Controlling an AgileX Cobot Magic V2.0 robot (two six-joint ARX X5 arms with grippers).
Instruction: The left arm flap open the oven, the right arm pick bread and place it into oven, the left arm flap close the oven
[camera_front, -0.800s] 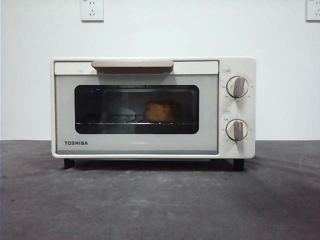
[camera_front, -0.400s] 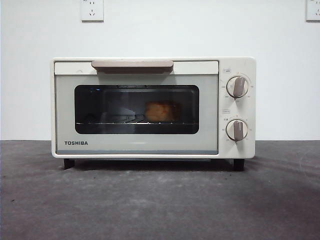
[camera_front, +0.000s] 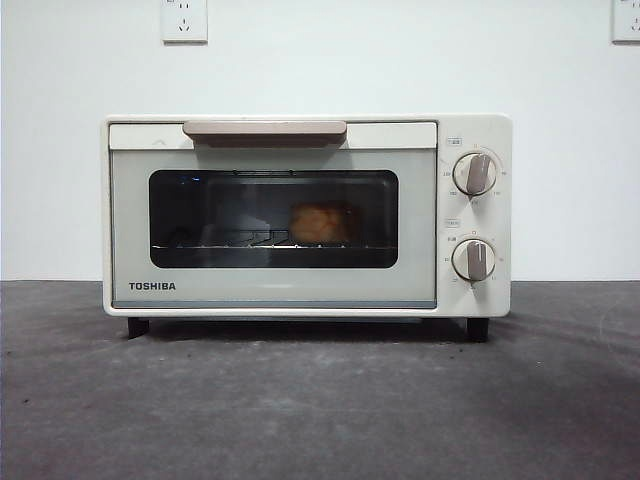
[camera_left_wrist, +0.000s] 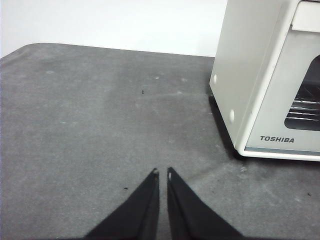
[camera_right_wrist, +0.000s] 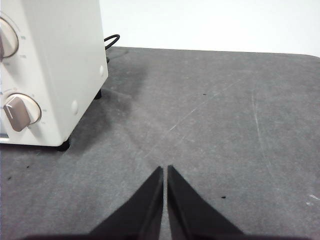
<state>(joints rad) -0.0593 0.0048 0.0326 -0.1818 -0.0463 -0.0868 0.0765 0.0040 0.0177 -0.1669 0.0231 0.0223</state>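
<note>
The cream-white oven (camera_front: 306, 214) stands in the middle of the dark table with its door shut and the beige handle (camera_front: 265, 130) at the top. Through the dark window I see the golden bread (camera_front: 320, 223) resting on the wire rack, right of centre. My left gripper (camera_left_wrist: 162, 174) is shut with nothing in it, hovering over the bare mat beside the oven's (camera_left_wrist: 270, 80) TOSHIBA corner, well apart from it. On the other side, my right gripper (camera_right_wrist: 165, 170) is also shut with nothing held, off from the oven's (camera_right_wrist: 50, 70) knob end.
Two beige knobs (camera_front: 474, 173) sit on the oven's right panel. A black power cord (camera_right_wrist: 111, 40) curls behind the oven. Wall sockets (camera_front: 184, 20) hang on the white wall behind. Grey mat (camera_front: 320, 400) stretches in front of the oven.
</note>
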